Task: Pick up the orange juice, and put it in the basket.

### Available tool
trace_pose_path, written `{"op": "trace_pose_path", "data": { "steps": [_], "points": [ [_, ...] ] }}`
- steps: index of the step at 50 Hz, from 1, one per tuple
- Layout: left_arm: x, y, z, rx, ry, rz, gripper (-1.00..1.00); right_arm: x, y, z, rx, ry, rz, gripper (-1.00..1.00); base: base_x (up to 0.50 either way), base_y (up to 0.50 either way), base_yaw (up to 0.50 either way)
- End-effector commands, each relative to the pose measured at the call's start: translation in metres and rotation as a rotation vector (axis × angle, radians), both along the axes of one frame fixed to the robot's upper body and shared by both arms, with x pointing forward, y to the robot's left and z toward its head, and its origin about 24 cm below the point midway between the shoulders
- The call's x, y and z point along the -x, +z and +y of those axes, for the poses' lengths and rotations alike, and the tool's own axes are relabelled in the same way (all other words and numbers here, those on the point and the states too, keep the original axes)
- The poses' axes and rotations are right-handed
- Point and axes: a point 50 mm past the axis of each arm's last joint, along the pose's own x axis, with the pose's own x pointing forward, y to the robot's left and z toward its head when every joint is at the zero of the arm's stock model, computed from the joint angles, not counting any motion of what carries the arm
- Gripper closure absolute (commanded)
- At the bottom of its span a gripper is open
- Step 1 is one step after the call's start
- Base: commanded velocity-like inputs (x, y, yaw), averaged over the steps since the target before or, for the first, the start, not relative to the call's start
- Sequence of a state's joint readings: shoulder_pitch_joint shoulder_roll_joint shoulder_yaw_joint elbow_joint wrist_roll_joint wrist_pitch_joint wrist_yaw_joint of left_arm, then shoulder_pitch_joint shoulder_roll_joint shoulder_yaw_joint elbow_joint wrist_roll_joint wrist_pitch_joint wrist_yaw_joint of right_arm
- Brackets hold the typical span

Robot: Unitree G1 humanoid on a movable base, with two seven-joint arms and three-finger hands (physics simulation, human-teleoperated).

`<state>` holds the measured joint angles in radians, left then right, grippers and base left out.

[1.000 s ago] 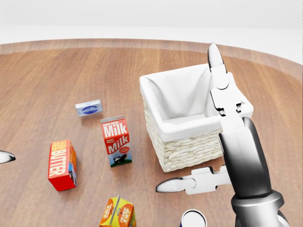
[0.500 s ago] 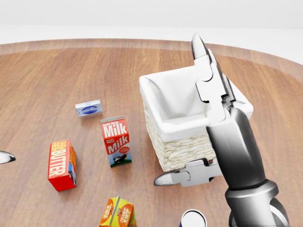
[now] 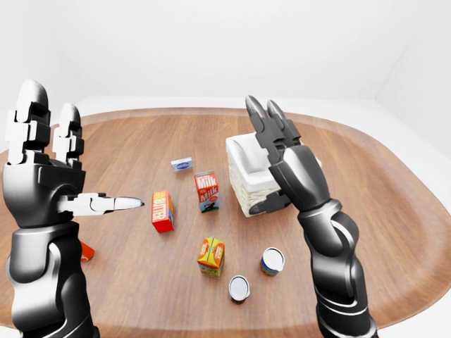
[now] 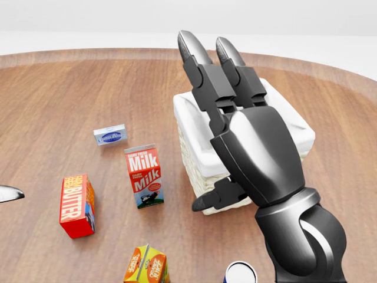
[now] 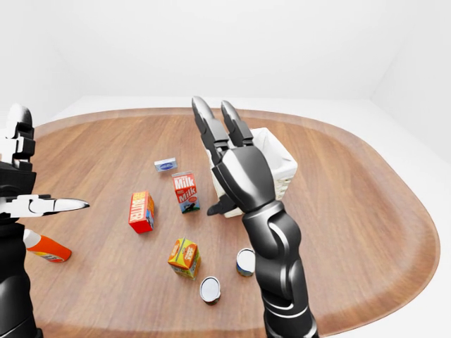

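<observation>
Hovering open-fingered at frame centre, the right hand (image 4: 235, 124) partly hides the white-lined basket.

Oval wooden table (image 5: 366, 211), plain white walls (image 5: 282, 42), white floor, even light

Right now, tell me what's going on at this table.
A humanoid robot stands at a wooden table with both hands raised and open, holding nothing. Its right hand hangs over the white-lined basket; its left hand is up at the left. The orange juice carton sits untouched near the bottom of the left-eye view, below the milk carton and butter box, with two cans beside it.
</observation>
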<state>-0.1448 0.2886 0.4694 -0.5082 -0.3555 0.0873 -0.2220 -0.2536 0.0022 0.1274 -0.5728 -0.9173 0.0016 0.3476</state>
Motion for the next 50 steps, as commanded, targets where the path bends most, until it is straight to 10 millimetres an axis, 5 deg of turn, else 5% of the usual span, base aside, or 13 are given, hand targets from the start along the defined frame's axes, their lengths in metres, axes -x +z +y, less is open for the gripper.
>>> {"op": "trace_pose_path", "data": {
  "steps": [1,50],
  "points": [
    [0.0,-0.001,0.0,0.001,-0.001,0.002,-1.0,-0.006,0.009,0.012,0.101,0.046,0.003,-1.0,0.0,0.0,0.0],
    [0.006,0.005,-0.001,-0.003,-0.002,-0.03,-1.0,-0.017,-0.025,0.066,0.357,0.251,0.261,-1.0,0.0,0.0,0.0]
  ]
}}
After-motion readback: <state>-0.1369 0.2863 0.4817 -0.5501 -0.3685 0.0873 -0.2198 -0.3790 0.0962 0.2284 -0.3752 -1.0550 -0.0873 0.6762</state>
